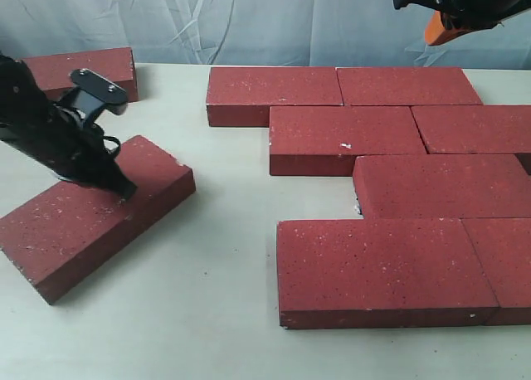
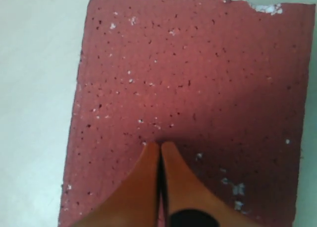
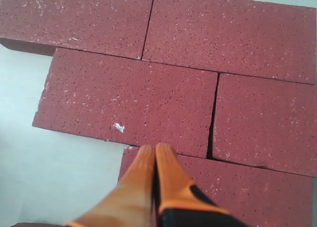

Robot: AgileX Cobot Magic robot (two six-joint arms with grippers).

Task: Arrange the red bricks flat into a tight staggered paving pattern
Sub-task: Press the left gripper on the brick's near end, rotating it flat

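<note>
Several red bricks lie flat in staggered rows on the right, among them a back brick point(image 1: 274, 90), a middle brick point(image 1: 344, 135) point(image 3: 129, 100) and a front brick point(image 1: 382, 268). A loose red brick point(image 1: 91, 218) point(image 2: 193, 88) lies askew at the left. My left gripper point(image 1: 124, 189) point(image 2: 160, 145) is shut, its orange tips pressing on that brick's top face and holding nothing. Another red brick point(image 1: 83, 69) lies at the back left. My right gripper point(image 1: 436, 27) point(image 3: 154, 147) hangs shut and empty above the paved rows.
The bricks rest on a pale tabletop point(image 1: 224, 255), with a bare strip between the loose brick and the paved group. A crumpled grey-blue cloth point(image 1: 249, 19) hangs behind the table. The right-hand bricks run out of the view's edge.
</note>
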